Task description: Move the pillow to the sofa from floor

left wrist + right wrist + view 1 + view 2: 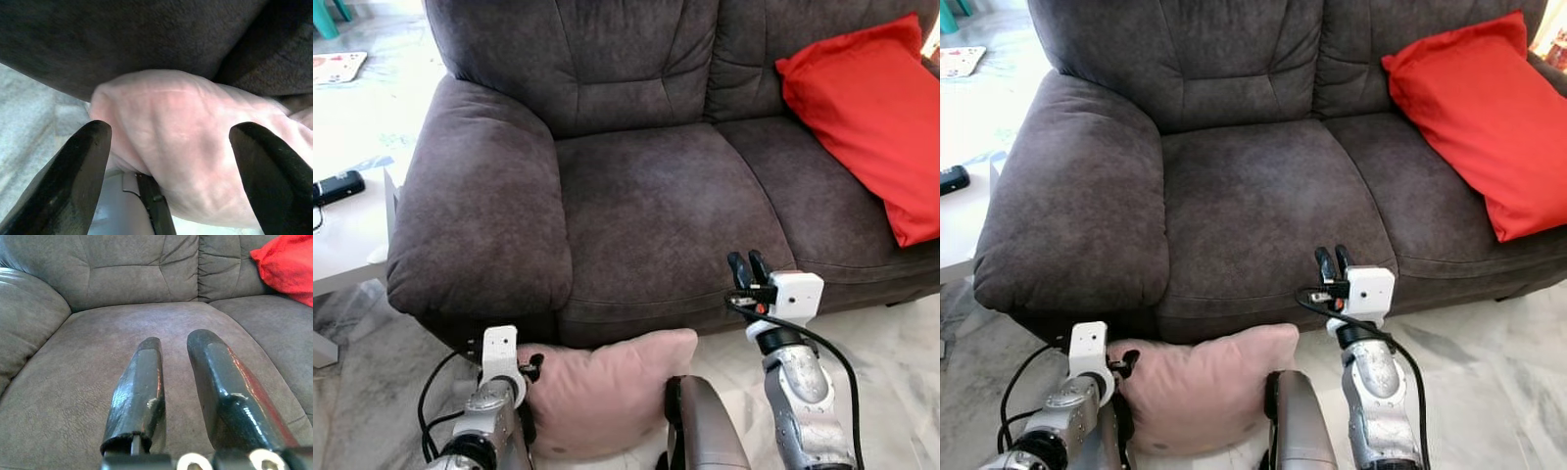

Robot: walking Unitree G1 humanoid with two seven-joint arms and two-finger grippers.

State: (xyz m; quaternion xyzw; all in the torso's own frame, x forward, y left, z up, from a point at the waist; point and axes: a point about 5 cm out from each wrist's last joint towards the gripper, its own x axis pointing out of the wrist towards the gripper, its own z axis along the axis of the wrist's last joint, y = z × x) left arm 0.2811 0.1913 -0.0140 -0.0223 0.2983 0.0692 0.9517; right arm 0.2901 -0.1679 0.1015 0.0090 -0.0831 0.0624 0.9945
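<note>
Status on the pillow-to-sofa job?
Early. Done: left gripper has reached the pink pillow, which lies low against the front of the sofa. In hand: its fingers are spread wide on either side of the pillow, not closed. The right gripper is raised before the seat, holding nothing. Left: grasp, lift, place on the seat.

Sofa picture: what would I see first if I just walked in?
Probably the bright red pillow leaning in the far right corner of the big dark grey sofa. Next, the pale pink pillow down on the floor against the sofa's front, with the left claw open around one end of it. The right claw points forward in front of the seat edge, fingers nearly together and holding nothing.
</note>
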